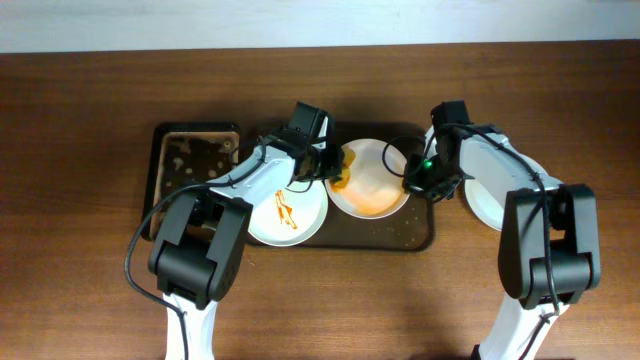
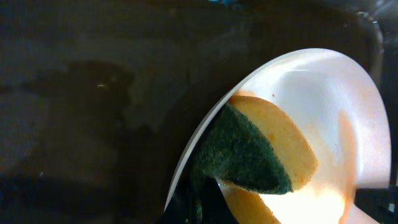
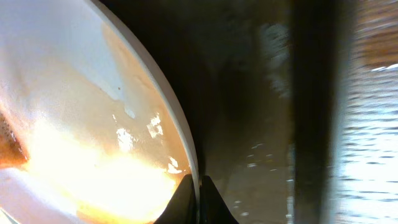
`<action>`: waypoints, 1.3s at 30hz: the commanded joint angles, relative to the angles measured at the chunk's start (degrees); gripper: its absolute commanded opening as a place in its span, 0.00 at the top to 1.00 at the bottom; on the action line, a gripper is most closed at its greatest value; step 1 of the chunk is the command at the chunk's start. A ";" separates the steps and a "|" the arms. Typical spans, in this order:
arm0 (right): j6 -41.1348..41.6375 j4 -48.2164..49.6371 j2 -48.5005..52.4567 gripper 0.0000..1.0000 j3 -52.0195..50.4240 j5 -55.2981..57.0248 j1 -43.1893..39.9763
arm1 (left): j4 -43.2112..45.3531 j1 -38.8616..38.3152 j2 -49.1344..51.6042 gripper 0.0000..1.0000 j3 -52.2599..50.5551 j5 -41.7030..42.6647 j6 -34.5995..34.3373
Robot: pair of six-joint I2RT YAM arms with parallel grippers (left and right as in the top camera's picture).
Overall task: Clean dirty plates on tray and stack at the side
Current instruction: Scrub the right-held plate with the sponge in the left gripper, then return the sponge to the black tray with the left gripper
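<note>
Sponge [image 2: 242, 155] clenched in the left gripper [image 1: 333, 172] sits at 9 o'clock on the middle plate [image 1: 375, 185] on the tray [image 1: 415, 237], the right gripper [image 1: 412, 180] pinching its 3 o'clock rim; wiping looks underway, so the next move calls for sweeping across the orange film [image 3: 93, 168].

Left arm [image 1: 235, 185] and right arm [image 1: 500, 165] each bend inward, wrists angled toward each other. Left claw [image 1: 333, 172] is clamped on a sponge [image 2: 249, 155]. Right claw [image 1: 412, 182], fingers nearly together, pinches the rim of a plate [image 1: 375, 192].
</note>
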 commanded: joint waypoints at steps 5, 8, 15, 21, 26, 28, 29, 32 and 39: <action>-0.57 -0.70 0.52 0.96 -0.68 3.17 -0.42 | -9.75 2.58 -4.92 1.00 5.05 -8.11 3.45; -0.55 -0.70 0.52 0.96 -0.68 3.19 -0.42 | -11.39 2.58 -9.38 1.00 5.81 -8.13 3.45; -0.57 -0.81 0.52 0.89 -0.68 4.63 -0.42 | -18.16 5.70 -14.12 1.00 5.81 -9.90 3.43; -0.57 0.98 0.63 0.73 -0.68 4.61 -0.42 | -27.52 13.35 -14.99 1.00 5.81 -14.19 3.45; -0.57 1.05 0.87 0.77 -0.76 4.46 0.33 | -31.52 19.47 -14.97 1.00 5.79 -20.46 3.45; -0.57 1.46 0.90 0.80 -1.20 4.46 1.25 | -32.48 21.68 -14.97 1.00 5.79 -20.76 3.45; -0.57 1.92 0.94 0.83 -1.57 4.48 1.84 | -33.03 22.67 -14.97 1.00 5.77 -20.79 3.45; -0.55 2.25 0.94 0.96 -2.12 6.67 3.34 | -34.05 24.65 -14.97 1.00 5.57 -20.76 3.45; -3.65 -5.27 -3.87 0.96 7.76 16.98 1.81 | -35.12 25.46 -14.97 1.00 5.53 -20.79 3.48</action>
